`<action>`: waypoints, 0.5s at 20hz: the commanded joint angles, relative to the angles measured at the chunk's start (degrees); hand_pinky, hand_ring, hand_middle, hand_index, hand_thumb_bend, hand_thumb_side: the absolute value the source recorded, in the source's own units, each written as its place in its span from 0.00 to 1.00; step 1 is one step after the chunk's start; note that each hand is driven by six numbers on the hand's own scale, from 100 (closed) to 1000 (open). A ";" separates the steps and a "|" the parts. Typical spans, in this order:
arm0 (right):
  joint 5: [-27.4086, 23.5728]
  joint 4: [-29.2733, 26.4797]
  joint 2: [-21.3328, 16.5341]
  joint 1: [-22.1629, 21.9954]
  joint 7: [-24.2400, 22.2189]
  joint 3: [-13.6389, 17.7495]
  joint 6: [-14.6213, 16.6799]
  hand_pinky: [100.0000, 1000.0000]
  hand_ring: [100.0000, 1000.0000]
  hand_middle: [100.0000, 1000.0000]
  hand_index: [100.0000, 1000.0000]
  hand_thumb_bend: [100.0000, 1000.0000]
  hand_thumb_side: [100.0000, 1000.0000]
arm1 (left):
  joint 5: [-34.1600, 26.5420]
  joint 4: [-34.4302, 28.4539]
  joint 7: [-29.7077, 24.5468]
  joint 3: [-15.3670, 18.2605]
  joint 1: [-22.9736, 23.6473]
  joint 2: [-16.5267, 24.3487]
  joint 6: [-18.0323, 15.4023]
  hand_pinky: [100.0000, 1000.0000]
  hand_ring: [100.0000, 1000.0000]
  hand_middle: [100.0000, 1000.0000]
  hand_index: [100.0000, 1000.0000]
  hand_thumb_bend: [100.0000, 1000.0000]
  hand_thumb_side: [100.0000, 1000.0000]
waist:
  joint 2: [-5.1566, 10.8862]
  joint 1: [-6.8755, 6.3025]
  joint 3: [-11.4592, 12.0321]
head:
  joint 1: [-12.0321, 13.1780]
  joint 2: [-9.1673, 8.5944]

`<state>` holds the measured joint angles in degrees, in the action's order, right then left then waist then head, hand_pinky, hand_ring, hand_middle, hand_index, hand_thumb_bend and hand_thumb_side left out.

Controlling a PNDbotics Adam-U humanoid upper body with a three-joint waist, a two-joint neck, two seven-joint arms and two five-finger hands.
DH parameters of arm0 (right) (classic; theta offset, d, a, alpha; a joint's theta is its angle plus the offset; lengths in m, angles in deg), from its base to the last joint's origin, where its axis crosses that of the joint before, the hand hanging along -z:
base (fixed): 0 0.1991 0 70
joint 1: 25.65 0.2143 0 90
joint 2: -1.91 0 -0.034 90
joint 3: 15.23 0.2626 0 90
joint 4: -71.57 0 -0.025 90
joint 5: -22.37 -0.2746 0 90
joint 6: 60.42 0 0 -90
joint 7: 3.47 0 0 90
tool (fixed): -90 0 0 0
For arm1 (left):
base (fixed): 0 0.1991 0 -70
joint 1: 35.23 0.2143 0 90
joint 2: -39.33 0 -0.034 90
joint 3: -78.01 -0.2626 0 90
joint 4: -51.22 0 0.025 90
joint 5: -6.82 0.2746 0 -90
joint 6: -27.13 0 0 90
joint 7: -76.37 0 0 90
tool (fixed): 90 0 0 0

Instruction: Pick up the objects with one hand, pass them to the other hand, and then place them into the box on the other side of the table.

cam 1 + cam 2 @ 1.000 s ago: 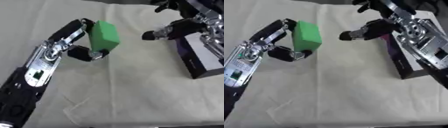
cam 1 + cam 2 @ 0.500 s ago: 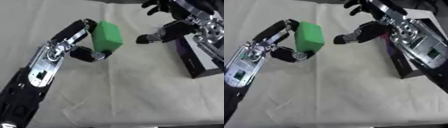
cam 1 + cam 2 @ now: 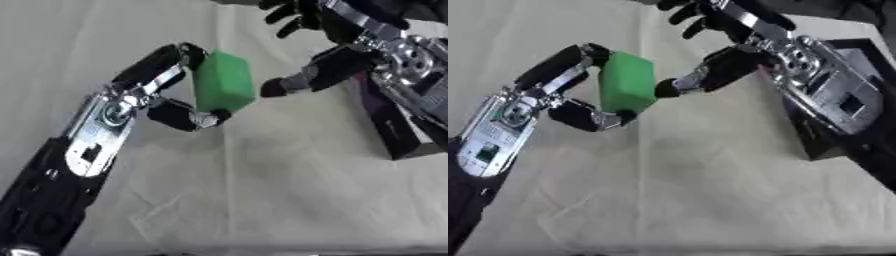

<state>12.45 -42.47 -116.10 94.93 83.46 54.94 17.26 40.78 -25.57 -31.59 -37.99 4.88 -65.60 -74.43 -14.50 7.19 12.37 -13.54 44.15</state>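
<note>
A wrinkled cream cloth [image 3: 262, 200] covers the whole table, with a long crease running from twelve o'clock downward and soft, even light throughout.

Left hand [image 3: 179, 82]: black with silver joints, arm entering from lower left, raised above table; fingers over top and thumb under bottom, pinching green rectangular block [image 3: 223, 82].
Right hand [image 3: 732, 47]: arm entering from right, fingers spread, thumb tip extended toward block's right face, not quite touching.
</note>
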 commanded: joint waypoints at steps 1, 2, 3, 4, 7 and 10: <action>-0.20 -0.55 -0.66 1.03 -0.66 0.38 -0.31 0.70 0.81 0.82 0.80 0.79 0.13 | 0.09 -0.43 0.10 -0.35 -1.31 -0.73 -1.21 0.69 0.50 0.46 0.37 0.00 0.29 | -0.12 0.70 0.36 | -0.80 -0.91; -0.18 -0.55 -0.56 1.10 -0.78 0.31 -0.50 0.70 0.81 0.82 0.80 0.79 0.13 | 0.01 -0.38 0.11 -0.45 -1.36 -0.90 -1.40 0.69 0.50 0.46 0.37 0.00 0.29 | -0.19 0.76 0.64 | -1.03 -0.95; -0.13 -0.55 -0.49 1.14 -0.89 0.25 -0.67 0.70 0.81 0.82 0.80 0.79 0.13 | -0.10 -0.37 0.13 -0.55 -1.42 -1.03 -1.58 0.69 0.50 0.46 0.37 0.00 0.29 | -0.24 0.79 0.85 | -1.19 -1.01; -0.07 -0.55 -0.41 1.14 -1.00 0.21 -0.83 0.70 0.81 0.82 0.80 0.79 0.12 | -0.22 -0.42 0.15 -0.63 -1.46 -1.13 -1.74 0.69 0.50 0.46 0.37 0.00 0.29 | -0.29 0.82 1.03 | -1.30 -1.12; 0.09 -0.55 -0.16 1.13 -1.11 0.10 -1.49 0.70 0.81 0.82 0.80 0.79 0.12 | -0.39 -0.47 0.23 -0.70 -1.60 -1.40 -1.89 0.69 0.50 0.46 0.37 0.00 0.29 | -0.39 0.88 1.37 | -1.71 -1.33; 0.12 -0.55 0.22 1.11 -1.05 -0.16 -2.44 0.69 0.80 0.82 0.80 0.79 0.13 | -0.55 -0.63 0.46 -0.55 -1.80 -1.65 -1.73 0.69 0.49 0.46 0.37 0.00 0.30 | -0.41 0.90 1.54 | -2.08 -1.17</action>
<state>12.46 -42.47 -115.10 95.17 82.34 54.38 15.23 40.63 -25.33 -31.34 -38.68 4.30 -66.80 -76.06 -14.93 7.49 13.89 -15.28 43.64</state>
